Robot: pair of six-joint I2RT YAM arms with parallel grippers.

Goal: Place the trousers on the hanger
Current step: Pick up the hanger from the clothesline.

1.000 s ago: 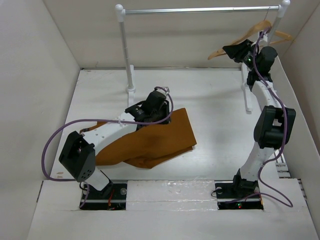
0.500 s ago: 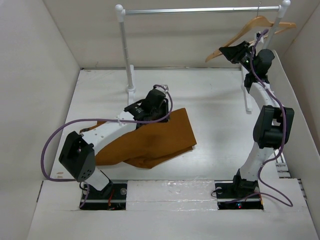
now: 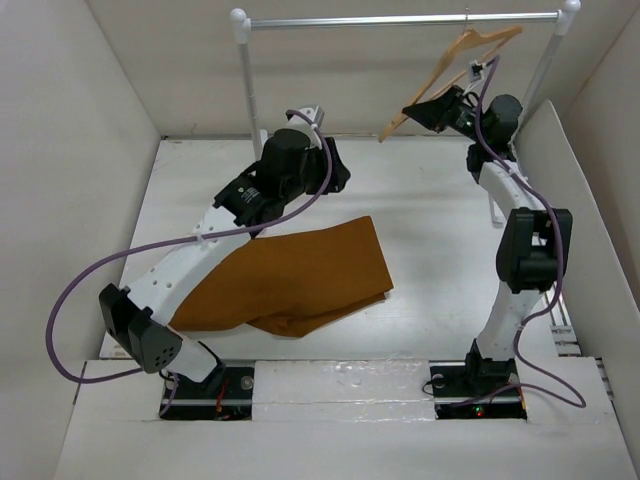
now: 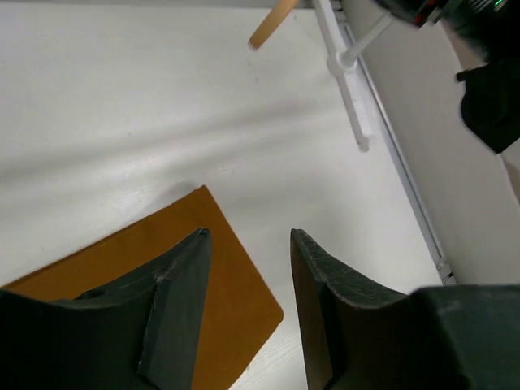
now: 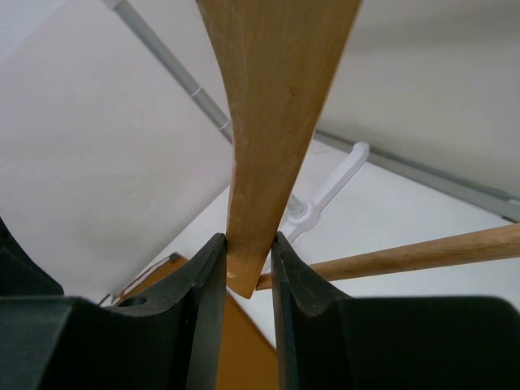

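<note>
The rust-brown trousers (image 3: 300,285) lie folded flat on the white table; one corner of the trousers (image 4: 203,276) shows below my left fingers. My left gripper (image 3: 335,172) hovers above the table behind them, and in the left wrist view it (image 4: 248,237) is open with nothing between its jaws. The light-tan wooden hanger (image 3: 450,70) tilts down to the left under the rail, its hook up at the bar. My right gripper (image 3: 425,110) is shut on the lower end of one hanger arm (image 5: 272,122). The crossbar (image 5: 406,256) runs off to the right.
A silver rail (image 3: 400,20) on white posts (image 3: 250,100) spans the back of the table, and its right post's foot (image 4: 349,89) is near the right wall. White walls (image 3: 80,130) close in both sides. The hanger's far tip (image 4: 270,24) shows ahead of the left gripper.
My left gripper has opened and risen toward the back of the table. My right gripper has closed on the hanger and carried it left along the rail.
</note>
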